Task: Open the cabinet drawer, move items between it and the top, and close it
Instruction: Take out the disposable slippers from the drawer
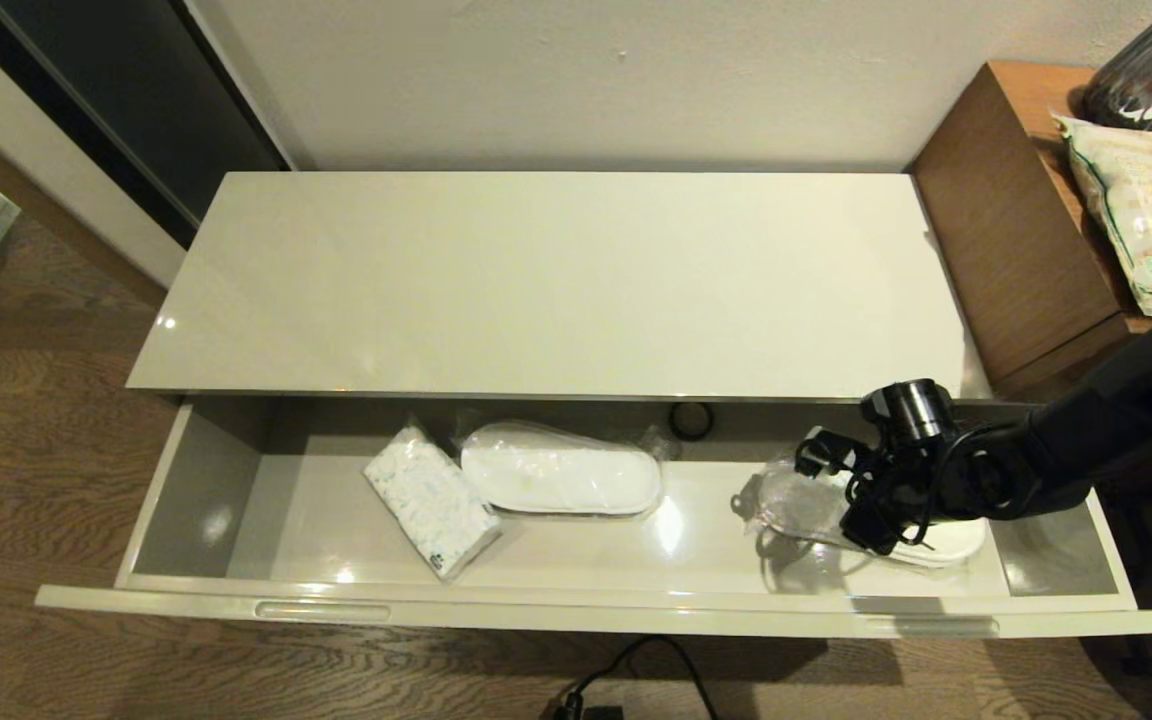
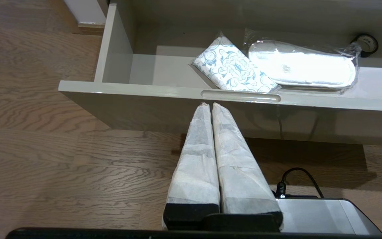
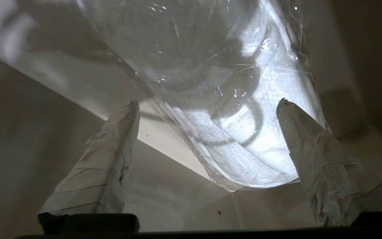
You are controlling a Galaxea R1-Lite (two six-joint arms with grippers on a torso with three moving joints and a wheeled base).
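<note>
Your cabinet drawer (image 1: 196,500) stands pulled fully out below the top (image 1: 556,280), whose glossy surface carries nothing. Inside the drawer you have two wrapped slipper pairs: the middle slipper pair (image 1: 561,480) lies flat near the centre, lengthwise along the drawer, and the right slipper pair (image 1: 796,505) lies toward the drawer's right end, partly covered by your arm. Your right gripper (image 3: 207,109) is down inside the drawer over that right pair, its taped fingers (image 3: 313,146) spread wide with the slipper's end and its crinkled plastic lying between them; from the wrist view you cannot quite tell whether the fingertips touch the wrapping or the drawer floor yet. Nothing is clamped. Just beside the middle pair, on its left and touching or nearly touching it, a tissue pack (image 1: 431,502) with a blue swirl pattern lies at an angle. A dark tape roll (image 1: 690,420) sits at the back of the drawer, behind the gap between the two pairs. Your left gripper (image 2: 209,105) hangs outside the drawer, in front of its face and just below the left recessed slot (image 2: 240,96), with its two taped fingers pressed together and holding nothing. To the right of the cabinet stands a brown side table (image 1: 1011,240) with a patterned bag (image 1: 1151,220) on it.
</note>
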